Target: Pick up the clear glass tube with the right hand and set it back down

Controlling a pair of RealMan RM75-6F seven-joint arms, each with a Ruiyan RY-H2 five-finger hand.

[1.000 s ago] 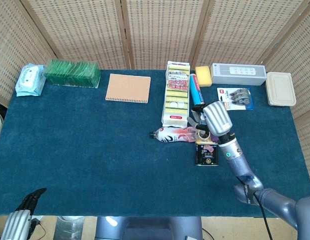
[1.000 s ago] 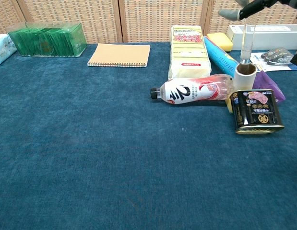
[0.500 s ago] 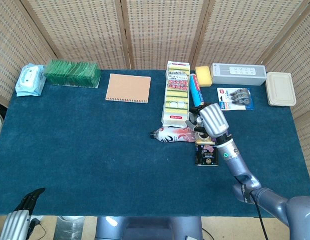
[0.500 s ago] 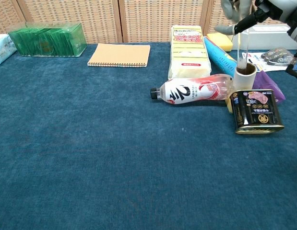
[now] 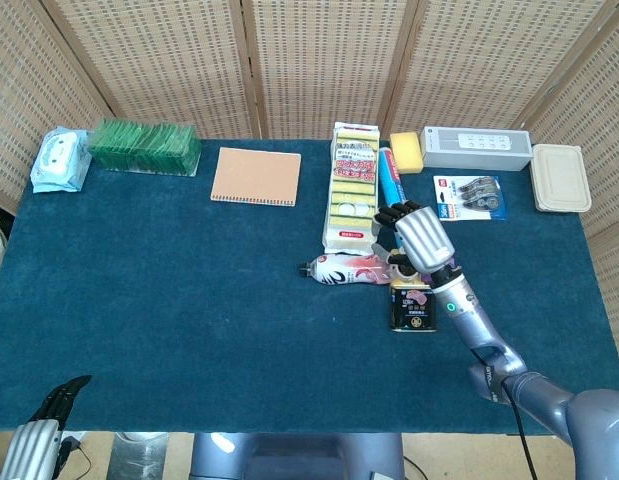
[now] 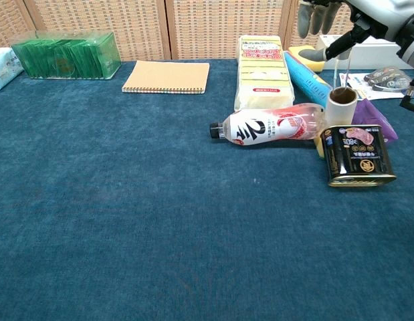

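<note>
The clear glass tube stands upright with its lower end inside a white roll, just behind a black tin. My right hand hovers over it, fingers spread apart; the dark thumb crosses just above the tube's top and no finger closes round the glass. From the head view the right hand covers the tube. My left hand is at the table's front left edge, holding nothing.
A bottle lies on its side left of the roll. A sponge pack and a blue wrapped roll lie behind it. Further off are a notebook, green box, wipes, grey box and lidded container.
The tube has come down into the white roll. My right hand moved left and lower with it, and its fingers have spread away from the glass. The left hand stayed put.
</note>
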